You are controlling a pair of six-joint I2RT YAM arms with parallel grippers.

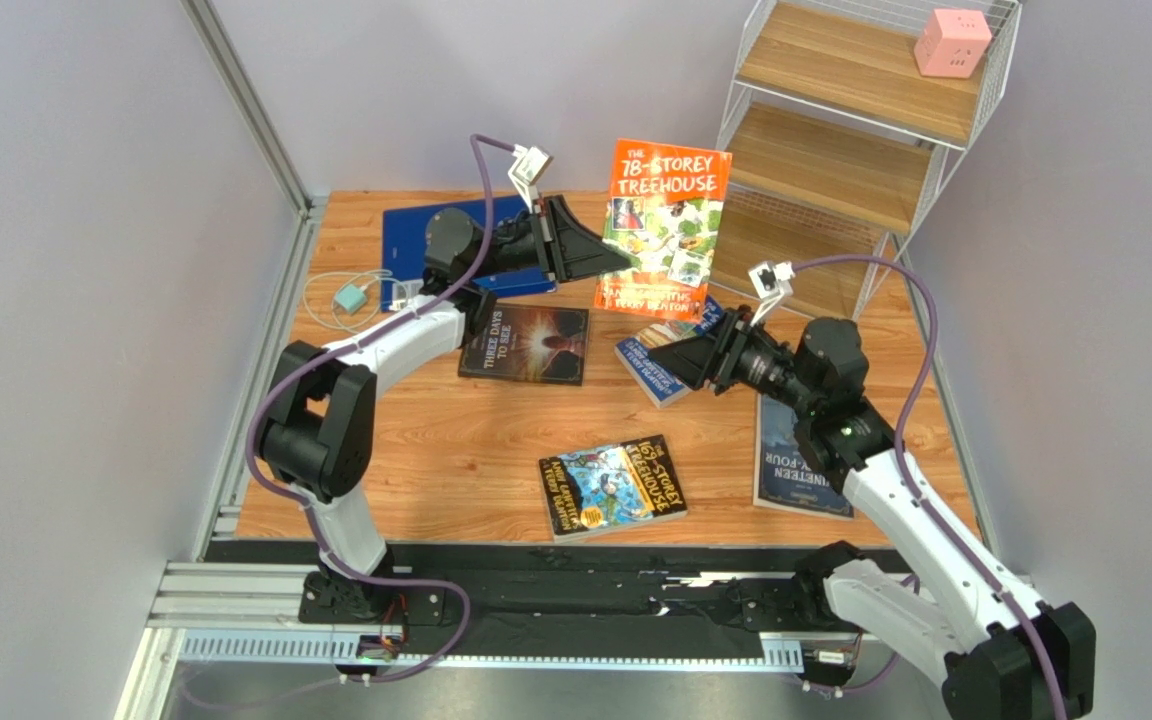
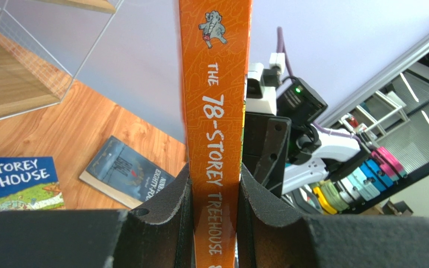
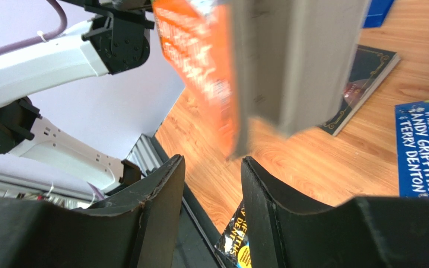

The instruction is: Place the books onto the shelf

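At lower centre of its own view, your right gripper [image 3: 212, 162] stands with jaws apart just under the lower corner of the orange book [image 1: 668, 225], gripping nothing. Close off-line and you could knock the book askew. Your left gripper [image 2: 214, 184] pinches only the spine, upper centre, left of the shelf [image 1: 823, 165], so the book may pivot. The spine reads "The 78-Storey Treehouse"; the blue book [image 3: 424, 151] reads "Andy Griffiths, Terry Denton".

Holds left gripper [image 1: 615, 257] raised at upper centre, jaws pinched on the orange book [image 1: 663, 225]. Aims right gripper [image 1: 672, 365] leftward at centre, jaws parted.
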